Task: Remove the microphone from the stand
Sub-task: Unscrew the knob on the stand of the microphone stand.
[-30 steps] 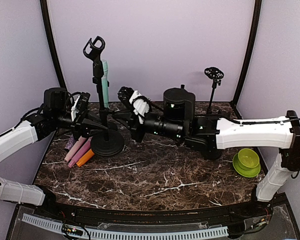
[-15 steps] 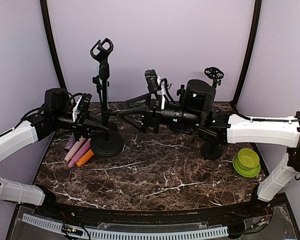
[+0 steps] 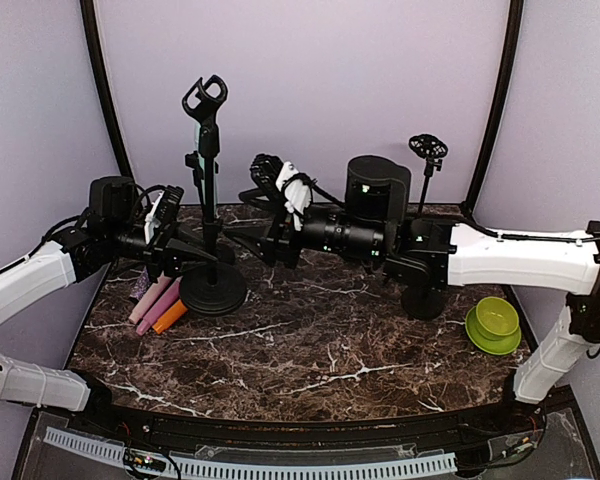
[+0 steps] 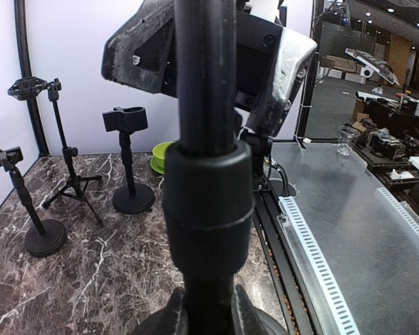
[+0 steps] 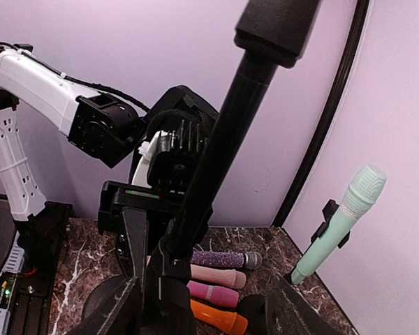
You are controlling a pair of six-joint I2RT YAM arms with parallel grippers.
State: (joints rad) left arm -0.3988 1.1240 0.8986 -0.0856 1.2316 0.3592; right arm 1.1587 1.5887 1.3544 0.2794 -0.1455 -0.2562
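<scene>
- The left end effector (image 3: pixel 202 252) is clamped tight around the lower pole of a black stand (image 3: pixel 209 200), just above its round base.
- The right end effector (image 5: pixel 195 307) has its fingers spread apart and holds nothing. It points at the same pole from the right, just beside it.
- The clip at the top of the stand is bare.
- The mint-green microphone (image 5: pixel 339 223) sits tilted, head up, in a black clip behind the pole near the back wall, apart from both end effectors.
- Purple, pink and orange microphones (image 3: pixel 156 302) lie side by side on the dark marble table (image 3: pixel 330 350), just left of the base.
- A green bowl (image 3: pixel 493 322) sits at the far right.
</scene>
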